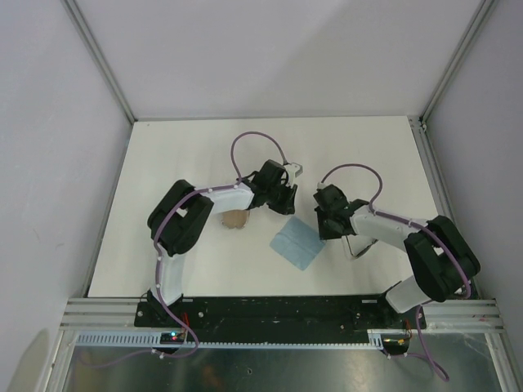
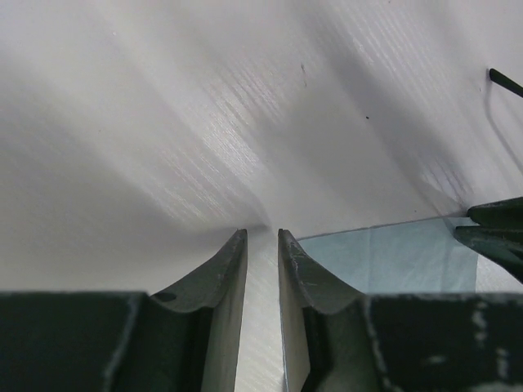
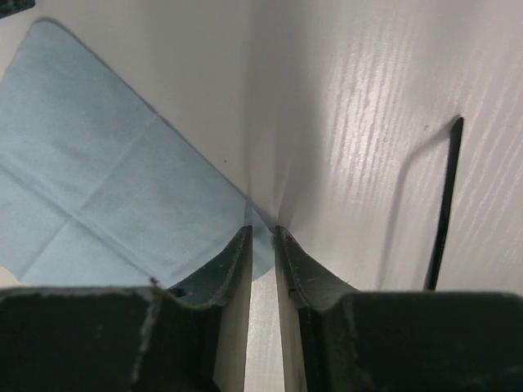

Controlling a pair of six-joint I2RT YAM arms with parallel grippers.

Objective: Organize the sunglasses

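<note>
Toward the front right of the table [image 1: 204, 155], just right of the light blue cloth [image 3: 106, 163], lie the sunglasses [image 3: 442, 214]; from above we make out only a thin dark outline half hidden under the right forearm, and the right wrist view shows one slim temple arm standing up off the surface. The right end effector [image 3: 260, 233] sits low at the cloth's corner with its jaws almost together; the corner shows in the slit, and we cannot tell whether it is pinched or merely lying beneath. The left end effector [image 2: 261, 237] hovers by the cloth's far edge, jaws slightly apart with nothing between them; the beige case [image 1: 235, 219] peeks out from under that arm.

We judge the frame not yet grasped. The main risk is the right arm sweeping sideways and knocking the raised temple, since it stands so near the wrist; lifting now could drag the cloth along; such thin wire may slip from the jaws; the two end effectors work close enough to collide.
</note>
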